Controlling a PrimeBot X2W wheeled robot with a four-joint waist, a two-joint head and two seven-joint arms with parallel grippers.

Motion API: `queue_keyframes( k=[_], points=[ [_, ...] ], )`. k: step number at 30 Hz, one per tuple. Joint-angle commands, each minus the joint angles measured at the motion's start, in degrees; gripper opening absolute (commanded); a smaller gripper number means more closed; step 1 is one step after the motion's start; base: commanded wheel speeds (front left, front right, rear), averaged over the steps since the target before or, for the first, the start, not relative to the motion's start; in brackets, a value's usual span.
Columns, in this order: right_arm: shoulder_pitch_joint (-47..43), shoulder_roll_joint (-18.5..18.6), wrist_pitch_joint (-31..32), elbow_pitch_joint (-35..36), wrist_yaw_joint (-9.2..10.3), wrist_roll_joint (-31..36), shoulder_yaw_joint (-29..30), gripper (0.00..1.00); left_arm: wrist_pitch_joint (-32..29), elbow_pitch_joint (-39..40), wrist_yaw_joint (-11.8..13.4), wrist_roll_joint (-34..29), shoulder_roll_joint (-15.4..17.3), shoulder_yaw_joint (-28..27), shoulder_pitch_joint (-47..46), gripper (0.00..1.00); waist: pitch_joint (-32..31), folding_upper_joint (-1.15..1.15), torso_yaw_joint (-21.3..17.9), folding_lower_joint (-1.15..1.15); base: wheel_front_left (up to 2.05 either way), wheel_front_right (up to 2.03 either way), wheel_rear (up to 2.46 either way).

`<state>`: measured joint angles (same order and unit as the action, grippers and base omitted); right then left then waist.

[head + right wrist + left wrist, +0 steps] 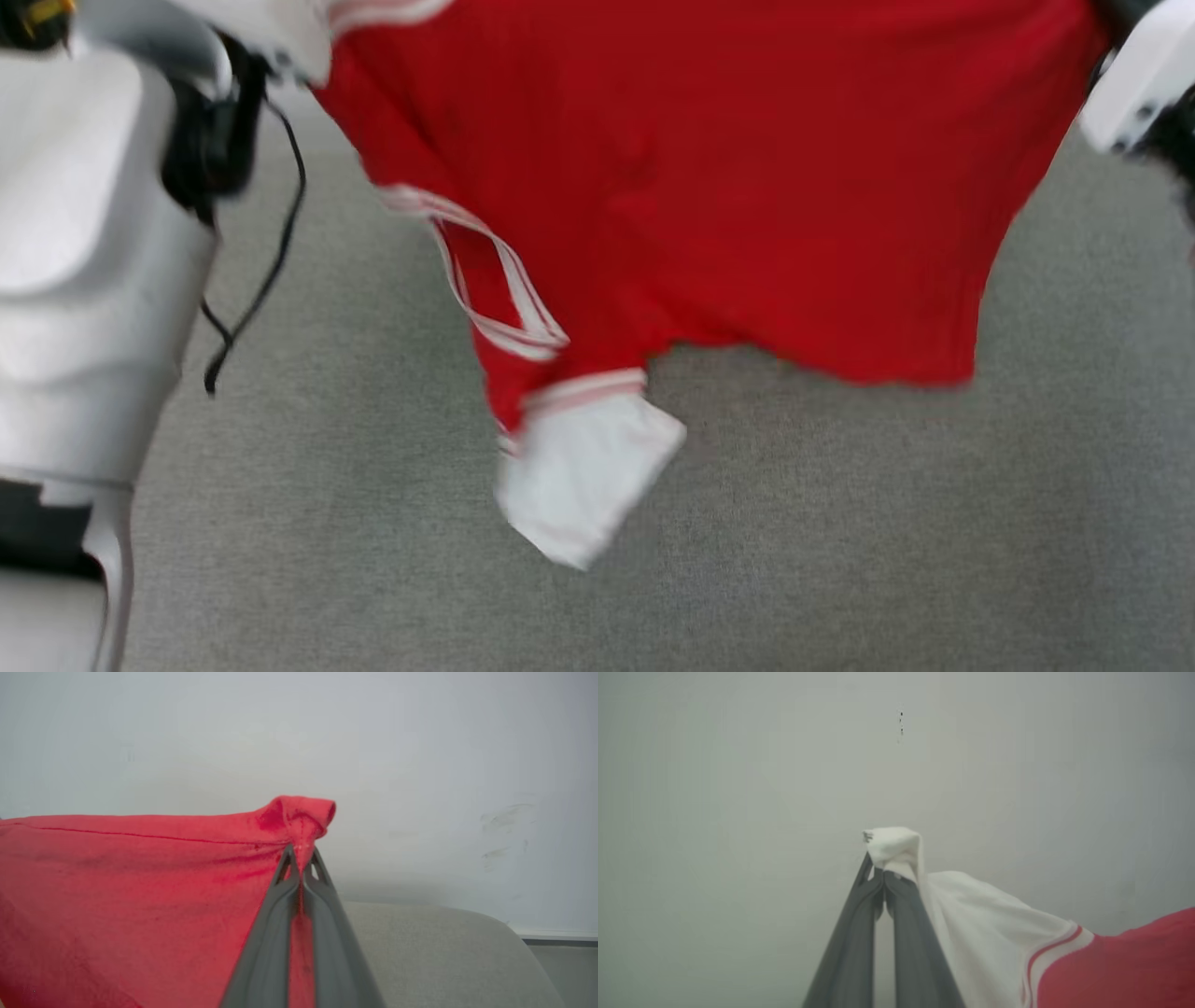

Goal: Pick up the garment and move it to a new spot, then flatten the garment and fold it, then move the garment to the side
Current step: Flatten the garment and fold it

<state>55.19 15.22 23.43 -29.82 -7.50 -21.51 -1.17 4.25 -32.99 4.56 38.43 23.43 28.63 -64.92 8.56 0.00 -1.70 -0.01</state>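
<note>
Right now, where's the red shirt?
The garment hangs above the grey surface in the head view, held between the left gripper on a white sleeve and the right gripper on a red corner.

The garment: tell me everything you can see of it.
The garment is a soft red knit shirt with white sleeves and red-white striped trim. It hangs spread out above the grey surface. The left claw pinches a white sleeve; the right claw pinches a red hemmed corner. The other sleeve dangles lowest.
</note>
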Motion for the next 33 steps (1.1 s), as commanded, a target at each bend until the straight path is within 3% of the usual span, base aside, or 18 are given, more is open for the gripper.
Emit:
queue_keyframes(
  k=[1,16,25,33],
  points=[
    [2.31,0.46,-0.85,-0.60,0.02,0.26,0.11,0.00,0.73,-0.93,-0.04,-0.40,-0.16,-0.59,-2.54,0.00,2.84,0.00,-0.76,0.01,0.00,0.00,0.00],
    [26.49,3.17,-8.44,-8.07,0.03,1.13,1.84,0.00,4.78,-9.35,-1.54,-4.47,0.78,-2.08,-29.05,0.00,17.20,0.00,-2.11,0.01,0.00,0.00,0.00],
    [36.57,2.85,-11.64,-14.34,0.03,-1.24,-2.36,0.00,4.18,-12.20,-2.16,-5.03,1.54,-1.84,-35.90,0.00,26.86,0.00,-3.25,0.01,0.00,0.00,0.00],
    [40.41,2.28,-14.69,-19.76,0.03,-4.98,-7.95,0.00,5.11,-15.66,-3.23,-4.20,0.69,-1.53,-36.05,0.00,31.99,0.00,-3.43,0.01,0.00,0.00,0.00]
  ],
)
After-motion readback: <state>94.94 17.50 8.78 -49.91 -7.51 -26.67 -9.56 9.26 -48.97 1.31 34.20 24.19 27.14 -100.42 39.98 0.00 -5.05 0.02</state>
